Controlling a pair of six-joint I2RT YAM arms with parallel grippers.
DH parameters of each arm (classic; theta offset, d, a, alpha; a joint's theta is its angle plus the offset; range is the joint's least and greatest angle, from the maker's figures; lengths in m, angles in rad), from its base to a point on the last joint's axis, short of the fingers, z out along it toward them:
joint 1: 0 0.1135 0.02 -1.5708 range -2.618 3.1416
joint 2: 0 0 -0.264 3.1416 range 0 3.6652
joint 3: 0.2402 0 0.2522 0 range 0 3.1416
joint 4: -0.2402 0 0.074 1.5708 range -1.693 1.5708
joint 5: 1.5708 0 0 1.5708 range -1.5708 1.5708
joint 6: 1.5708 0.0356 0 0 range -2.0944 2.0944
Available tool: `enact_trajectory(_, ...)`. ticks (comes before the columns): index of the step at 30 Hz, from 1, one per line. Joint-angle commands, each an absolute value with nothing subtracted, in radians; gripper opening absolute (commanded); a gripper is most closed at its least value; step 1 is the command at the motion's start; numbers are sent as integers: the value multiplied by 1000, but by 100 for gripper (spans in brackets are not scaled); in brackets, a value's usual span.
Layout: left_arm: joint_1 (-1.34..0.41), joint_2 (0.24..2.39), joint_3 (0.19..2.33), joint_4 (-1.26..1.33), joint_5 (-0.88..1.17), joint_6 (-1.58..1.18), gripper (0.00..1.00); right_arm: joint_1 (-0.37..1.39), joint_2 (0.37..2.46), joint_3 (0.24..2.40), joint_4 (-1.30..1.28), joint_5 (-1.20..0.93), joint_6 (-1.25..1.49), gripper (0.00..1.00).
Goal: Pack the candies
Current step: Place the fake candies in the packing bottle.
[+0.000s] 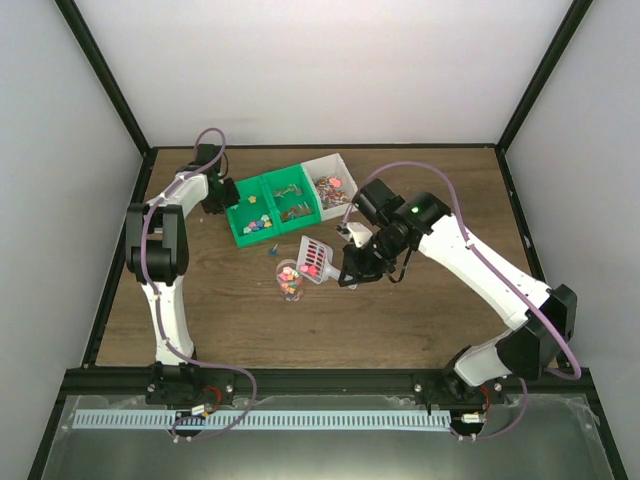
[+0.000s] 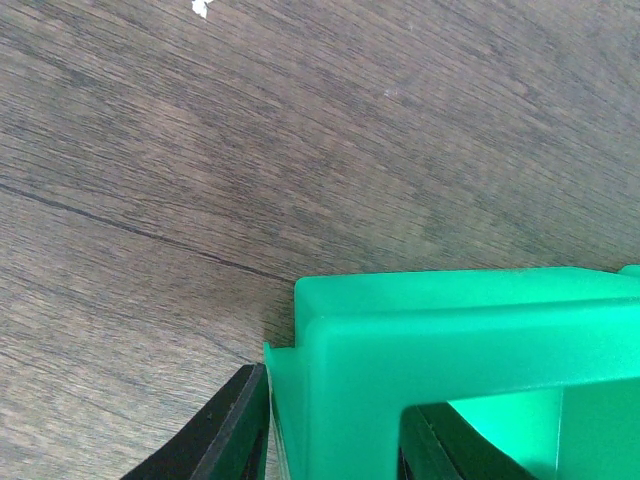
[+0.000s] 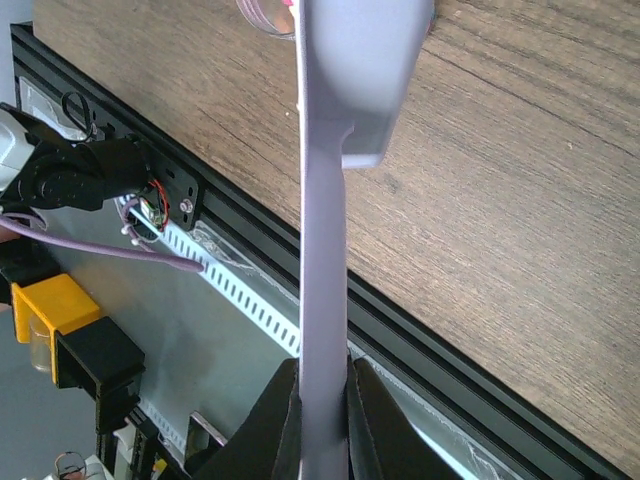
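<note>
We see the right pincer [image 3: 322,400] squeezed tight on the long handle of the white plastic scoop [image 1: 315,257], and the left pincer [image 2: 330,445] pinching a wall of the green plastic tray [image 2: 450,340], one finger outside, one inside. A few tiny pink candies sit in the tipped scoop near the middle of the brown wooden table [image 1: 420,310], with more in the small clear cup [image 1: 280,272] just at its 7 o'clock and in the tray at 11 o'clock. The right arm [image 1: 470,260] bends in from 4 o'clock, and the left arm [image 1: 165,290] reaches up from 7 o'clock.
</note>
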State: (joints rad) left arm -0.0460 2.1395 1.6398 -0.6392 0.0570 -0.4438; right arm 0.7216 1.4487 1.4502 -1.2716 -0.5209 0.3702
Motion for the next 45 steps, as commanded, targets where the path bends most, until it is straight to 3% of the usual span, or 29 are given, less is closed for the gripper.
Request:
enact_trajectory(1, -39, 2123, 1628, -630, 60, -440, 33, 730, 1453, 1515, -1302, -500, 361, 1)
enact_trajectory(33, -27, 2125, 1635, -628, 85, -442, 33, 801, 1530, 1668, -1307, -367, 500, 1)
enact_trajectory(45, -25, 2122, 1625, -627, 80, -441, 33, 850, 1508, 1607, -1307, -359, 497, 1)
